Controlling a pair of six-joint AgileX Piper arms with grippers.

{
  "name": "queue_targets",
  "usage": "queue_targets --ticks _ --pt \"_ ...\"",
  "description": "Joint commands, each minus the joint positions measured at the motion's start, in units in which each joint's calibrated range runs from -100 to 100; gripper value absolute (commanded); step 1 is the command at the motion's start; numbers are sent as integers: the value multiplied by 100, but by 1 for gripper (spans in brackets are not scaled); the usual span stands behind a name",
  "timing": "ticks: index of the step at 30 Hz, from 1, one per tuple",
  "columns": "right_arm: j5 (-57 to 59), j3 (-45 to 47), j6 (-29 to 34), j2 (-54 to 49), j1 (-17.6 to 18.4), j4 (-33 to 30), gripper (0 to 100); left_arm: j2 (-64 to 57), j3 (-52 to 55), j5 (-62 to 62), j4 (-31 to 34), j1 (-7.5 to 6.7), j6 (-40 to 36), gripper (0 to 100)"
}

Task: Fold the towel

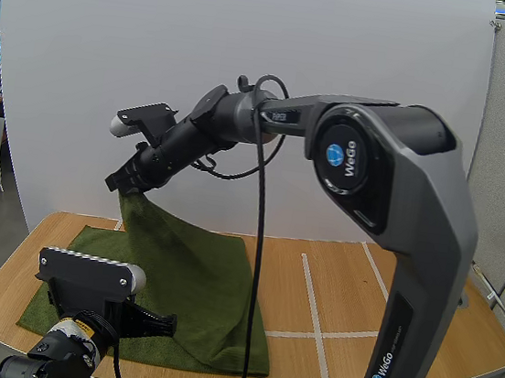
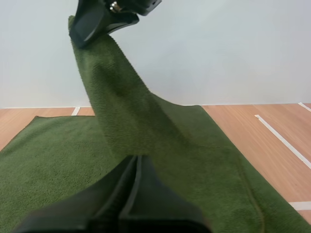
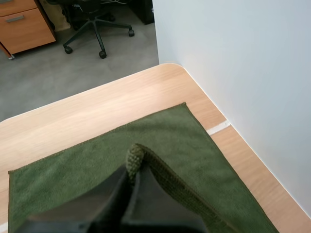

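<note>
A dark green towel (image 1: pixel 195 283) lies on the wooden table (image 1: pixel 377 297), with one corner pulled up high over its back left part. My right gripper (image 1: pixel 124 184) is shut on that raised corner, and the cloth hangs from it in a slanted sheet (image 2: pixel 146 121). In the right wrist view the towel's rolled edge (image 3: pixel 135 159) is pinched at my right gripper (image 3: pixel 132 172), above the flat part of the towel (image 3: pixel 97 155). My left gripper (image 1: pixel 162 325) is low over the towel's front left part, its fingers (image 2: pixel 137 165) lying together as one wedge with nothing between them.
White tape lines (image 1: pixel 313 298) mark the bare wood to the right of the towel. A white wall panel (image 1: pixel 254 23) stands along the table's back edge. The table's rounded left corner (image 3: pixel 167 68) drops to the floor.
</note>
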Motion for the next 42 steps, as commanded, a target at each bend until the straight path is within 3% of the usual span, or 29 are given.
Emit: queue_targets --ticks 1,22,31,42 --pt "-98 -234 41 118 93 -8 0 -24 15 -32 28 2 -36 0" --pt "-1187 -1334 198 1499 368 -269 0 -24 15 -32 28 2 -36 0" --pt "-2547 -1380 198 1819 502 -443 0 -24 15 -32 28 2 -36 0" --pt "-2621 -2227 198 2456 568 -432 0 -24 15 -32 28 2 -36 0"
